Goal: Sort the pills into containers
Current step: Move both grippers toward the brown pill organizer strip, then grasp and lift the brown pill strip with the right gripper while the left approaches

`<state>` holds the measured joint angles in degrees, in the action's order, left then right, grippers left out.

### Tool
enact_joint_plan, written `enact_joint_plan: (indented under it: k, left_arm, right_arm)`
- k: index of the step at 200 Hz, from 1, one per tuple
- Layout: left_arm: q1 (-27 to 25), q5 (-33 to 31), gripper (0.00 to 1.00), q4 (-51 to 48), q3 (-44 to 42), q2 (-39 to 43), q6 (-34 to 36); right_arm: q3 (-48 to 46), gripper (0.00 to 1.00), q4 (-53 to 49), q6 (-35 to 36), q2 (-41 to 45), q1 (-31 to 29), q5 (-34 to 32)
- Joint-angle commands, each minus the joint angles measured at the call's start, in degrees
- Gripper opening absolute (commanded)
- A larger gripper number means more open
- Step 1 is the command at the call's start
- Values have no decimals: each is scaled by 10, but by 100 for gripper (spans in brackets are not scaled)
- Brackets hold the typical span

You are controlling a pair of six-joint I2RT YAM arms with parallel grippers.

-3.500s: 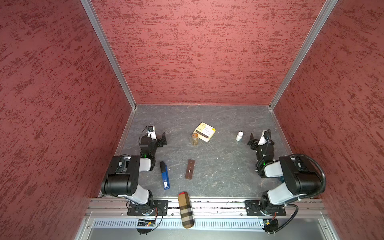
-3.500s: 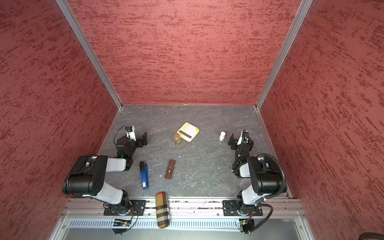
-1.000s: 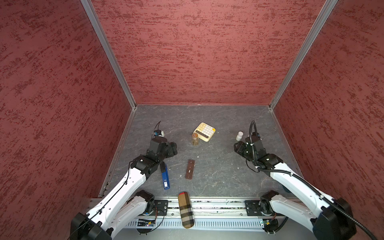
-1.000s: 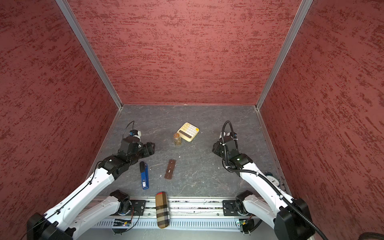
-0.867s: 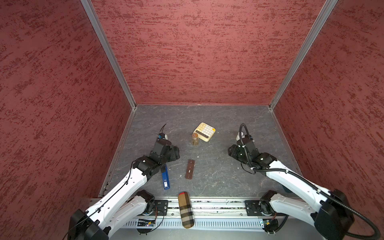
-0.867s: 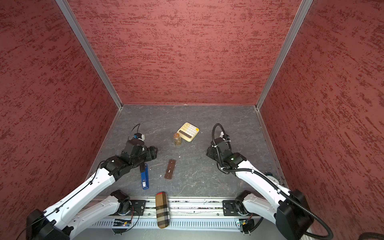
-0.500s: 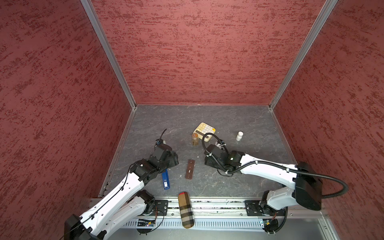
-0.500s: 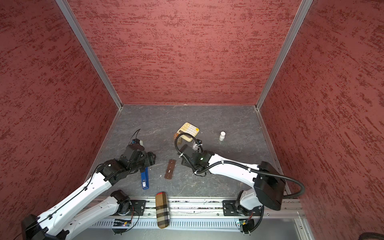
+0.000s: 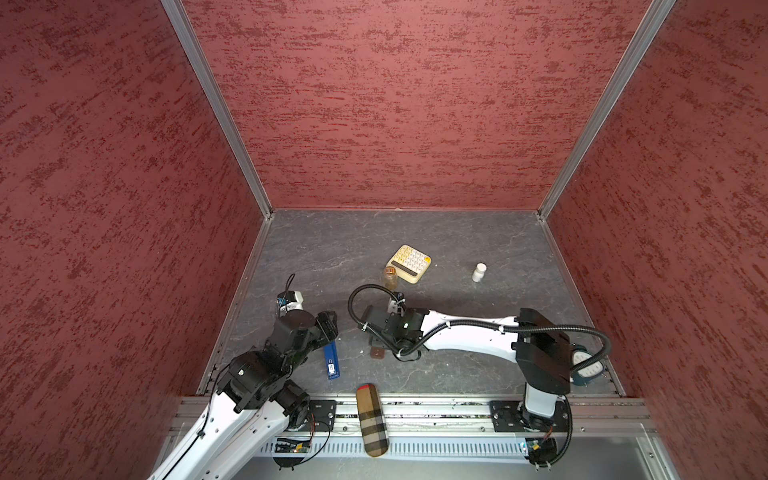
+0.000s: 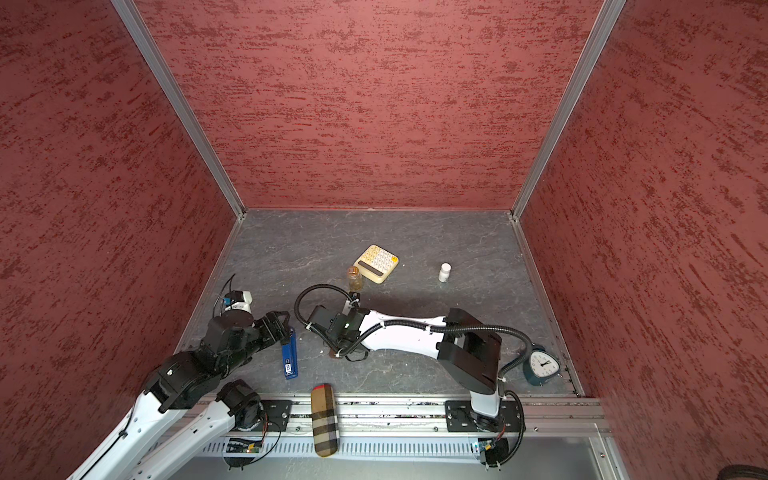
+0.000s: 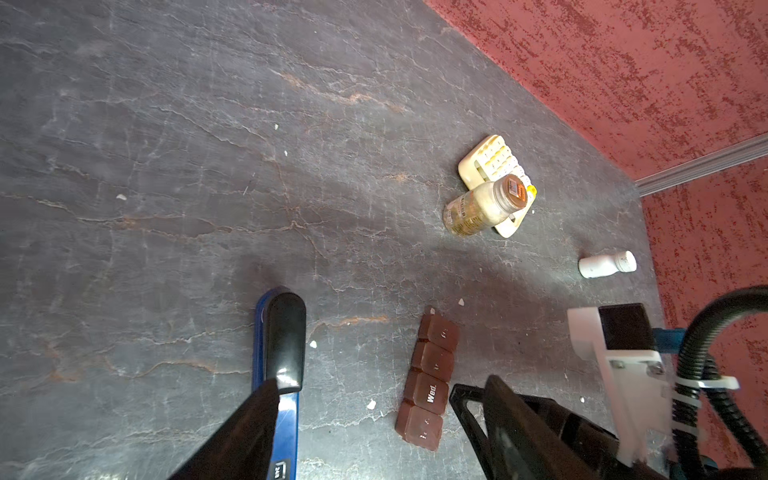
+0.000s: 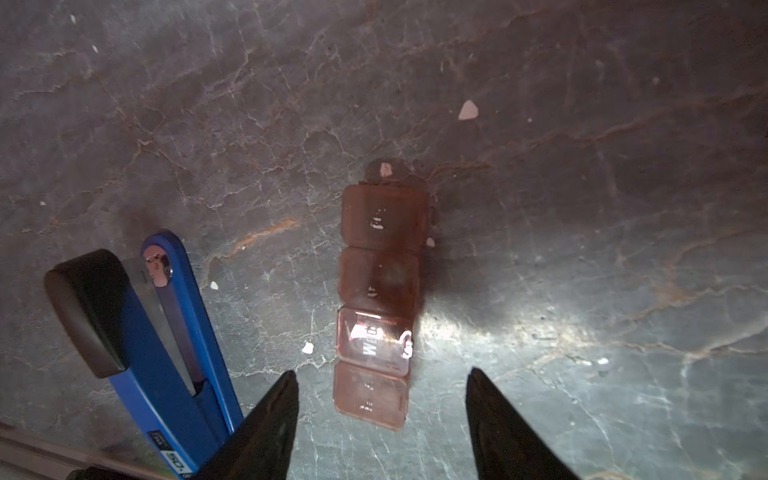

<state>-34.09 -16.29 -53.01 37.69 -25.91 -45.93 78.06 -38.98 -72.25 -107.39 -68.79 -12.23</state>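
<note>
The containers [image 12: 378,303] form a dark brown strip box lying flat mid-floor, lids down, one marked "Wed" [image 11: 428,382]. In both top views only its near end [image 9: 377,352] shows below my right gripper [image 9: 380,341]. That gripper [image 12: 382,376] hangs open just above the strip's near end, one finger on each side, holding nothing. Tiny white flecks lie loose around the box [image 12: 468,110] [image 12: 308,347] [image 11: 371,404]. My left gripper [image 11: 382,380] [image 9: 328,326] is open and empty, left of the box, over the blue stapler [image 9: 331,360].
An amber bottle [image 9: 390,277] and a cream calculator [image 9: 408,258] stand behind the box. A small white bottle [image 9: 479,272] is at the back right. A plaid case [image 9: 372,419] lies on the front rail, a teal clock [image 10: 540,365] at the front right.
My right arm has swung from the right side to the middle and now hovers over the strip box, jaws narrower. The left gripper has moved over the stapler.
</note>
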Motion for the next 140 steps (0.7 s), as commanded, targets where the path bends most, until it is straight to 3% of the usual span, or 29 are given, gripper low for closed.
enact_joint_plan:
  k: [1, 140]
  left_arm:
    - [-2, -32, 79, -20, -1, 16, -7]
    - [-1, -23, 80, 24, -34, 46, 6]
  right_arm:
    - [30, 67, -29, -11, -23, -3, 18]
    - [139, 66, -125, 17, -121, -3, 38]
